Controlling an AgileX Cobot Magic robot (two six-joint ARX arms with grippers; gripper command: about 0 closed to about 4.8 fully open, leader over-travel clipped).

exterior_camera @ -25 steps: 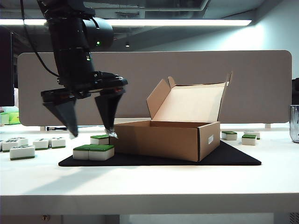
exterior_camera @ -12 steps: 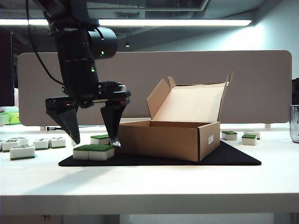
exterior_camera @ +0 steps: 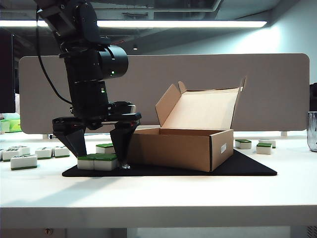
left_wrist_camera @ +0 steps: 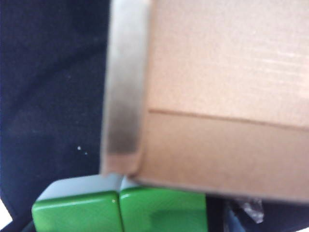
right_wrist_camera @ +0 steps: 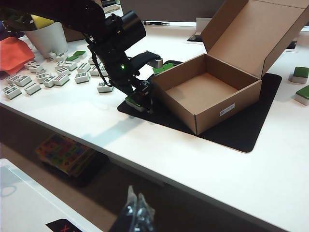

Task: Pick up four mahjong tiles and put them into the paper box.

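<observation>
White table (exterior_camera: 198,193) w/ black mat (exterior_camera: 247,167), loose tiles (exterior_camera: 22,154), glass (exterior_camera: 312,131) at edge.

Left gripper (exterior_camera: 100,159) points straight down with its jaws spread wide, arm bent over. Right gripper (right_wrist_camera: 136,212) hangs back with fingertips together.
</observation>
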